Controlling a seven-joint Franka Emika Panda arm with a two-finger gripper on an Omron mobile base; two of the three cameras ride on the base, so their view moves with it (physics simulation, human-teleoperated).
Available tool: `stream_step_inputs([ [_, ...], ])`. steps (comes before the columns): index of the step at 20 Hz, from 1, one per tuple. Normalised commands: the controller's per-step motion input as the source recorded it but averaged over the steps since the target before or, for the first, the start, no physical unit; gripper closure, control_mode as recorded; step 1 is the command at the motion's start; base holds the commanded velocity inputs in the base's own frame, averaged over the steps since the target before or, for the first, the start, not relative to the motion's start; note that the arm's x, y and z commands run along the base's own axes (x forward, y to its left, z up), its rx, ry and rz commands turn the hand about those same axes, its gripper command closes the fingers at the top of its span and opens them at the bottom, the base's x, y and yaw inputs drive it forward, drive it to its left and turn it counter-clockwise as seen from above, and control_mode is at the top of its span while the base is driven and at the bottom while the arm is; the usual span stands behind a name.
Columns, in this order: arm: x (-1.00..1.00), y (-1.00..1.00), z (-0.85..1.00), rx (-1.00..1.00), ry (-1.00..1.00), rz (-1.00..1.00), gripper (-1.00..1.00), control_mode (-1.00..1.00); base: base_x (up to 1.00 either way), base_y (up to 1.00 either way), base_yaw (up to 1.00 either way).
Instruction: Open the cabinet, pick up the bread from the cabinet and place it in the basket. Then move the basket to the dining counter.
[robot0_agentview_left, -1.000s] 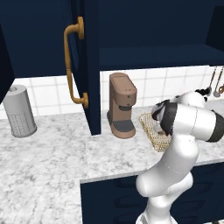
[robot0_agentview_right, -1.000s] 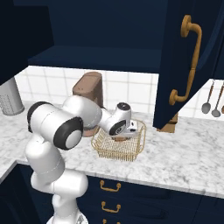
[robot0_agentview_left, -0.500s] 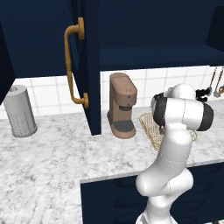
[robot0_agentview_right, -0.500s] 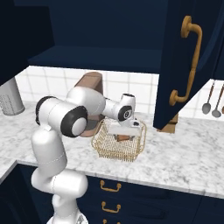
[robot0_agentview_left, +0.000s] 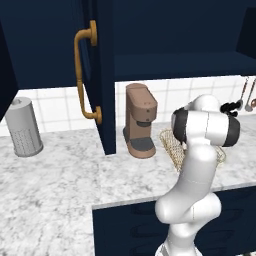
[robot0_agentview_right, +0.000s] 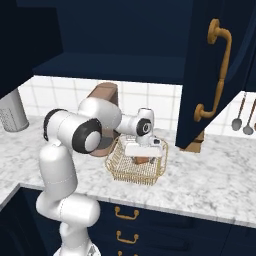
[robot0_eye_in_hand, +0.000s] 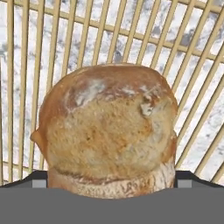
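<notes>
Golden-brown and floury, the bread roll (robot0_eye_in_hand: 107, 133) lies on the wire floor of the basket (robot0_eye_in_hand: 192, 57), directly under the hand camera, with veined marble showing through the bars. The pincer (robot0_agentview_right: 143, 150) hangs low over the basket with its jaws spread wide on either side of the roll, gripping nothing; the roll looks released, placed as the task asks. Only the finger tips (robot0_eye_in_hand: 39, 180) peek past the roll, so any contact is hard to judge. The basket sits on the counter (robot0_agentview_right: 210, 185), just beside the brown coffee machine (robot0_agentview_left: 140, 122). The robot's arm hides much of the basket from the left. Behind, the cabinet (robot0_agentview_left: 102, 75) door stands open, brass handle (robot0_agentview_left: 84, 75) outward. Utensils (robot0_agentview_right: 242, 117) hang farther back.
</notes>
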Motion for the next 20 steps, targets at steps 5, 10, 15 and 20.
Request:
stream_step_inputs([
  [5,-1.0,-0.44,-1.0,0.17,0.4,0.03,-1.0,-1.0,0.0,0.0,0.0],
  [10,-1.0,-0.38,-0.79,0.23,-0.12,0.08,-1.0,-1.0,0.0,0.0,0.0],
  [15,-1.0,0.16,-0.12,0.26,-0.55,0.05,-1.0,-1.0,0.0,0.0,0.0],
  [20,-0.97,0.59,0.03,0.17,-0.52,0.0,-1.0,-1.0,0.0,0.0,0.0],
])
